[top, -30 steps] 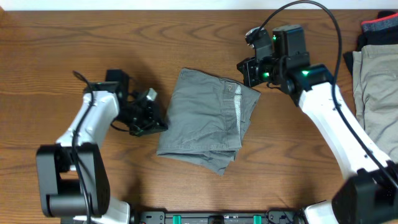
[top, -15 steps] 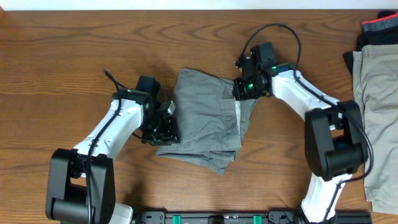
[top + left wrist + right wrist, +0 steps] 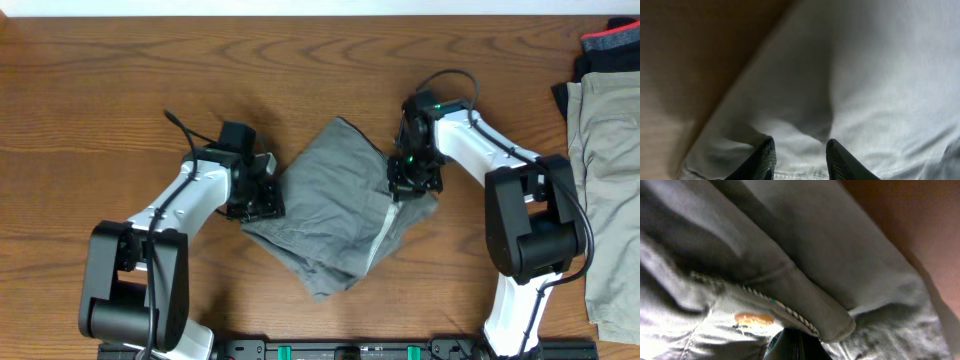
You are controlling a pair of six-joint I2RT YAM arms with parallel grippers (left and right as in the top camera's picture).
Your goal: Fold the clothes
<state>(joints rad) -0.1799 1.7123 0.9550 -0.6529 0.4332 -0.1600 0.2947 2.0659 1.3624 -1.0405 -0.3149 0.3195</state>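
The grey shorts (image 3: 325,215), mid-front on the worktop (image 3: 120,80), have swung cornerwise; the left gripper (image 3: 268,196) has parted above the cloth inside their left edge; the right gripper (image 3: 410,180), closed, bears on their right; likely squaring before another fold.

A brown wooden table (image 3: 100,90) with wavy grain fills the overhead view. A pale strip (image 3: 300,6) runs along its far edge. At the near edge sits a black rail (image 3: 350,351) with small green parts. The table's wood shows blurred in the upper left of the left wrist view (image 3: 685,35) and the upper right of the right wrist view (image 3: 925,210).
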